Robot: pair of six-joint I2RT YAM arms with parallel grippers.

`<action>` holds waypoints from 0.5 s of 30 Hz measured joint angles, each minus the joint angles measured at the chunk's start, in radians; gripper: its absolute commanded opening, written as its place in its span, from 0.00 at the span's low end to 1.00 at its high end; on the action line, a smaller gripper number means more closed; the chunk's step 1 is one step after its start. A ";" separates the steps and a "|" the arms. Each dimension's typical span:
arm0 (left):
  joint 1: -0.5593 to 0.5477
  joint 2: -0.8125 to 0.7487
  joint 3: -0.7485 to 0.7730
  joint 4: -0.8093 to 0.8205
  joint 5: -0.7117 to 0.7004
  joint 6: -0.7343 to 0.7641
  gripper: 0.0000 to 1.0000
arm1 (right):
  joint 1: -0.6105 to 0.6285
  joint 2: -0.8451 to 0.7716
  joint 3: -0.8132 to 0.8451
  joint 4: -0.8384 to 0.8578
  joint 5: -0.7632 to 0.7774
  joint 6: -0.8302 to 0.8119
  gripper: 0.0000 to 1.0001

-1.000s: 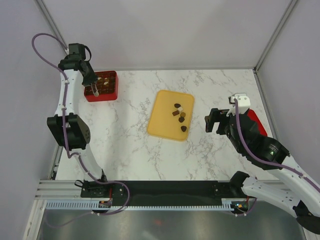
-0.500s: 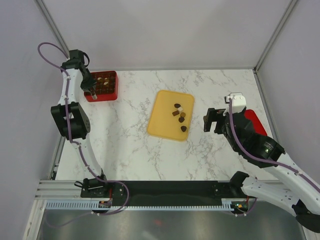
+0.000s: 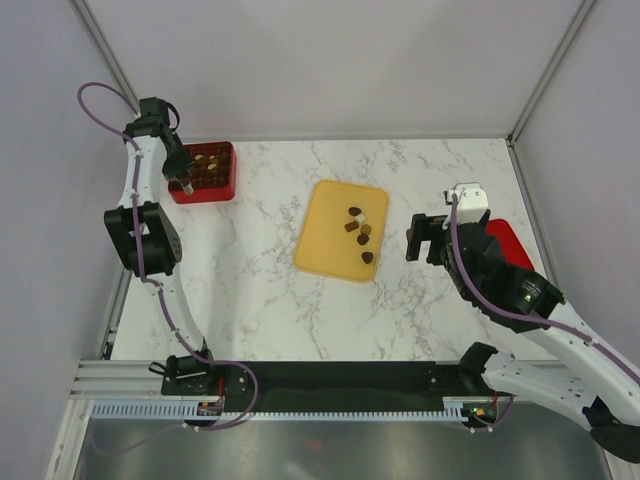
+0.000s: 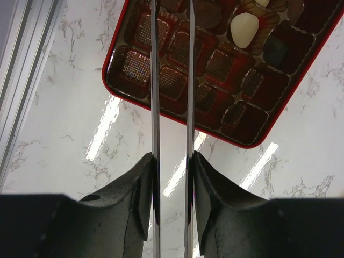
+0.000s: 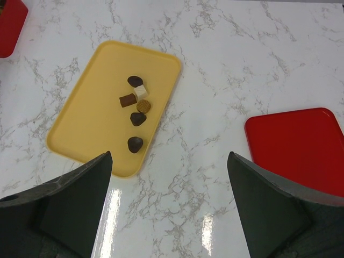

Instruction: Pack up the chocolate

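Observation:
Several small chocolates, dark brown, light brown and one cream, lie on the yellow tray; they also show in the right wrist view. The red grid box at the far left holds a few pieces, among them a white one. My left gripper hangs over the box's near left part, shut on thin metal tweezers whose tips run out of view. My right gripper is open and empty, to the right of the tray, above the table.
A flat red lid lies at the right edge under my right arm and shows in the right wrist view. The box's rim is close to the table's left rail. White walls close in the marble table.
My left arm has come down, its gripper staying over the box's left side. My right gripper has hardly moved.

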 measured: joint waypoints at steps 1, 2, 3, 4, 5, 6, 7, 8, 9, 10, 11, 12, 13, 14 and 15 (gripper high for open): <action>0.000 0.000 0.000 0.000 0.000 0.000 0.41 | 0.000 0.000 0.000 0.002 0.001 -0.002 0.97; 0.000 0.000 0.000 0.000 0.000 0.000 0.41 | 0.000 -0.001 0.000 0.002 0.001 -0.004 0.97; 0.000 0.000 0.000 0.000 0.000 0.000 0.42 | 0.000 -0.001 0.000 0.002 0.001 -0.005 0.97; 0.000 0.000 0.000 0.000 0.000 0.000 0.43 | 0.000 -0.002 0.000 0.002 0.001 -0.005 0.97; 0.000 0.000 0.000 0.000 0.000 0.000 0.45 | 0.000 -0.002 0.000 0.002 0.001 -0.006 0.96; 0.000 0.000 -0.002 0.000 0.000 0.001 0.45 | 0.000 -0.004 0.000 0.002 0.001 -0.006 0.96; 0.000 0.000 -0.002 0.000 0.000 0.001 0.46 | 0.000 -0.008 0.000 0.002 0.001 -0.006 0.96; 0.000 0.000 -0.003 0.000 0.000 0.002 0.47 | 0.000 -0.011 0.000 0.002 0.001 -0.006 0.97; 0.000 0.000 -0.003 0.000 0.000 0.002 0.47 | 0.000 -0.015 0.000 0.002 0.002 -0.006 0.96; 0.000 0.000 -0.003 0.000 0.000 0.003 0.48 | 0.000 -0.019 0.000 0.002 0.002 -0.006 0.97; 0.000 0.000 -0.003 0.000 0.000 0.003 0.48 | 0.000 -0.025 0.000 0.002 0.002 -0.006 0.97; 0.000 0.000 -0.003 0.000 0.000 0.005 0.48 | 0.000 -0.028 0.000 0.002 0.002 -0.005 0.97; 0.000 0.000 -0.003 0.000 0.000 0.006 0.48 | 0.000 -0.032 0.000 0.001 0.002 -0.005 0.97; 0.000 -0.001 -0.003 0.000 0.000 0.008 0.48 | 0.000 -0.035 0.000 0.001 0.002 -0.005 0.96; 0.000 -0.002 -0.004 0.000 0.000 0.009 0.48 | 0.000 -0.036 0.000 0.000 0.002 -0.005 0.96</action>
